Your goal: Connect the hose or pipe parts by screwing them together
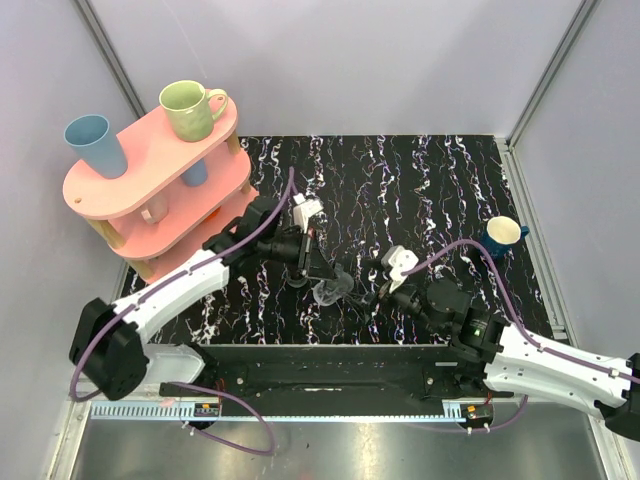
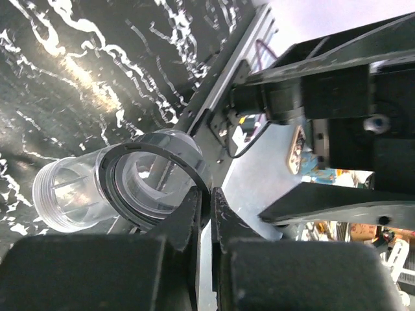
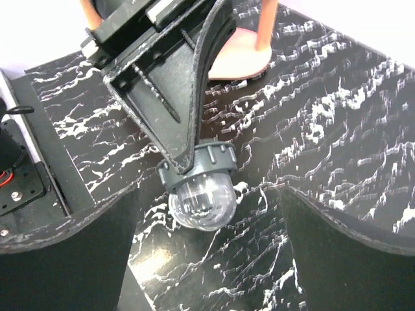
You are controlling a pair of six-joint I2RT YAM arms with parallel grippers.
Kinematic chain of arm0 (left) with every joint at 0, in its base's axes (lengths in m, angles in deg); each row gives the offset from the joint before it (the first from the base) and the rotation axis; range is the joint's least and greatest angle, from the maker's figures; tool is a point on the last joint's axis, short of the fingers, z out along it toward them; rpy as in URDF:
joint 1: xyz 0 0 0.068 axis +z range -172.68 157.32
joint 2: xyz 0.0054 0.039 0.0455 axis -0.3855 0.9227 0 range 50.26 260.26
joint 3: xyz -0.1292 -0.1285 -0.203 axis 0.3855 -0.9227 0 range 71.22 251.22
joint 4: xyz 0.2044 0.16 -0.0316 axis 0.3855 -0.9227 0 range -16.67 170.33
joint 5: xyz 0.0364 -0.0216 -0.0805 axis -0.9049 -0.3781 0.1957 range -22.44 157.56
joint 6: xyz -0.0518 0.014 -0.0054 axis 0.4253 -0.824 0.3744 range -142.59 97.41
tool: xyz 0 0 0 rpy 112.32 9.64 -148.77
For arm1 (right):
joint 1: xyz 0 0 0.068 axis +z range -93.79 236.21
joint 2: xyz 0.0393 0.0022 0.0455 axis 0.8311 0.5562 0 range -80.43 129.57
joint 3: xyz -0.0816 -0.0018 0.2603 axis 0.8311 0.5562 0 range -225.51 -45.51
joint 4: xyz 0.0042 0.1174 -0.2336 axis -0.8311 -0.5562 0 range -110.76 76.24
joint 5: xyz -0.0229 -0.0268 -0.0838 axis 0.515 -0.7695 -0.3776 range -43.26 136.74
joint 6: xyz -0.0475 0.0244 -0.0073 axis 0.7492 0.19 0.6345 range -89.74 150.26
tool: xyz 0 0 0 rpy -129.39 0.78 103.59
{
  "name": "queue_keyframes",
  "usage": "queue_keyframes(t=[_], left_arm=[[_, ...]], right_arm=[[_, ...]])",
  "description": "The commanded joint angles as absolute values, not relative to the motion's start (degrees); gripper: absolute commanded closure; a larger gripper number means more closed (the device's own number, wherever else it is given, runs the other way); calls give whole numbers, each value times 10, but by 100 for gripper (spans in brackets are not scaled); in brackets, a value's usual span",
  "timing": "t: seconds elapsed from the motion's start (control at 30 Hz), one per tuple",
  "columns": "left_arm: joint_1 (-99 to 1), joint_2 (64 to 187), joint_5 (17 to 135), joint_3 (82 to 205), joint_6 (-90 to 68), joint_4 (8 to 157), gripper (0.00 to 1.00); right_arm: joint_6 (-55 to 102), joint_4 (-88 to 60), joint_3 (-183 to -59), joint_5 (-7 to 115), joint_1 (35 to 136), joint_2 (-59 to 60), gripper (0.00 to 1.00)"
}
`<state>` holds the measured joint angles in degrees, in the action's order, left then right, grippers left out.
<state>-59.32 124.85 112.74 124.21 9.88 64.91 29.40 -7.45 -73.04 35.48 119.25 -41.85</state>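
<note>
Left gripper (image 2: 207,202) is clamping its jaws together on the dark collar of the clear fitting (image 2: 130,184). It's holding it low over the black marbled table (image 1: 450,180), off to the right of the pink shelf (image 1: 150,190) and nearer the arm bases. I can't tell whether the fitting is touching the table.

Right gripper (image 3: 209,207) is hanging wide apart and holding nothing, just past the fitting on the side away from the shelf.

I'm not finding the second part for sure in any view.

My take is that the rim pinch is looking thin, so it may swivel under torque. I'm thinking grab the mate squarely, line up the axes with the threaded end, start the turns gently, and back off if it's binding.
</note>
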Motion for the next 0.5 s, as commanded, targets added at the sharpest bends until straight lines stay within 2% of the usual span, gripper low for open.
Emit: queue_keyframes(t=[0.0, 0.2, 0.47], left_arm=[[-592, 1188, 1122, 1230, 168, 712, 100], [-593, 1129, 1116, 1209, 204, 755, 100], [-593, 1085, 1133, 1196, 239, 823, 100]], right_arm=[[419, 104, -707, 449, 1193, -424, 0], [415, 139, -694, 532, 1193, -415, 0], [419, 166, -695, 535, 1193, -385, 0]])
